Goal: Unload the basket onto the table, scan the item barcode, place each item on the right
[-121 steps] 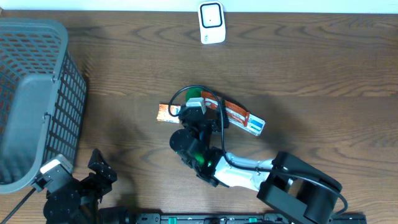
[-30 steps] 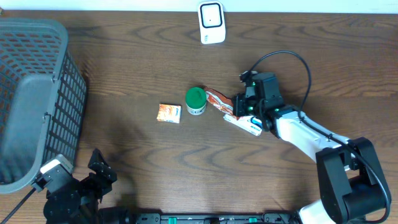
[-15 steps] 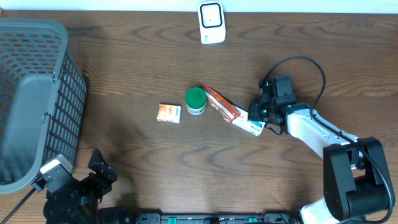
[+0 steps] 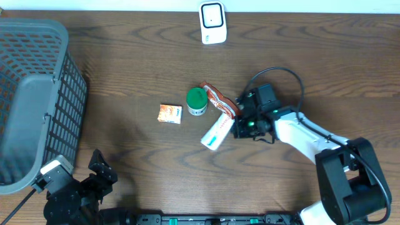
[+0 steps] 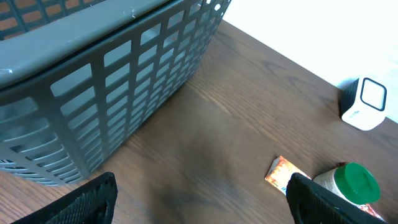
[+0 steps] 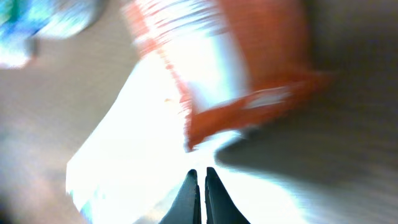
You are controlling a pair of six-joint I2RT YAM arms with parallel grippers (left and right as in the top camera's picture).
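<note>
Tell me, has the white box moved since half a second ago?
Yes. The white box has swung to the lower left in the overhead view, closer to the green-lidded jar, which kept its place.

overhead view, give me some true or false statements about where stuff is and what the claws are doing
1. The green-lidded jar stands inside the basket. False: it stands on the table, beside the small orange packet.
2. The right claw is shut. True.
3. The left claw is open and holds nothing. True.
4. The white scanner sits right against the basket. False: it stands apart at the far edge, beyond the jar.
5. The long box lies close to the right claw. True.
</note>
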